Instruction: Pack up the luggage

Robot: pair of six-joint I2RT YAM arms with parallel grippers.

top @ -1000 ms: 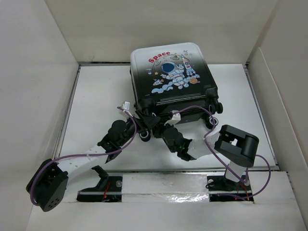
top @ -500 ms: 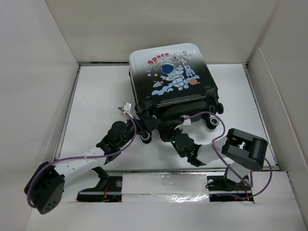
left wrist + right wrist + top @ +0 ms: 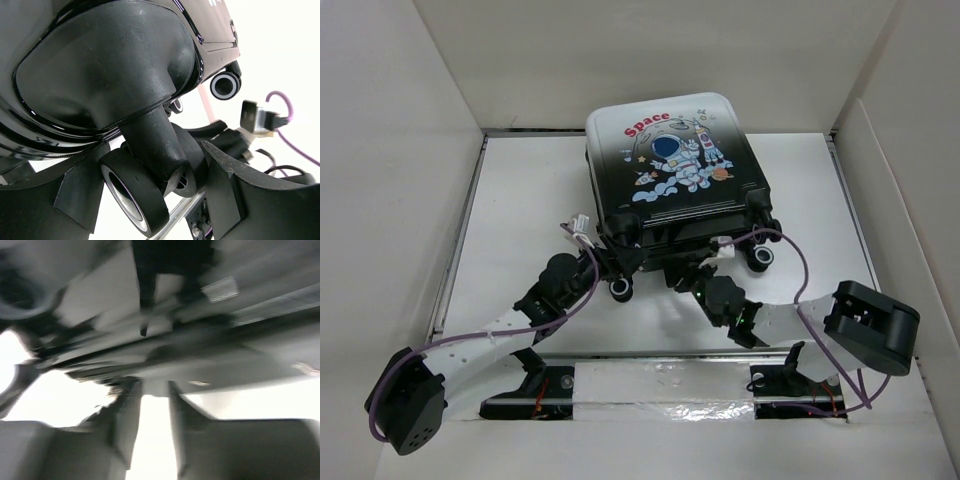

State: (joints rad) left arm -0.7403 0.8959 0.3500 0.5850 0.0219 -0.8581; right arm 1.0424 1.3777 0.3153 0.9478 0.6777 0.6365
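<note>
Luggage caster sits between left claw fingers, seemingly gripped.

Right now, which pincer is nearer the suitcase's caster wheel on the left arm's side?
Left. The left pincer straddles that caster wheel, one finger on each side. The right pincer sits farther right, at the middle of the suitcase's near edge.

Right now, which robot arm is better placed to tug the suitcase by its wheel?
Probably left. The left gripper has its fingers either side of a caster wheel on the luggage. The right gripper points at the shell's edge between the wheels, with nothing between its fingers.
</note>
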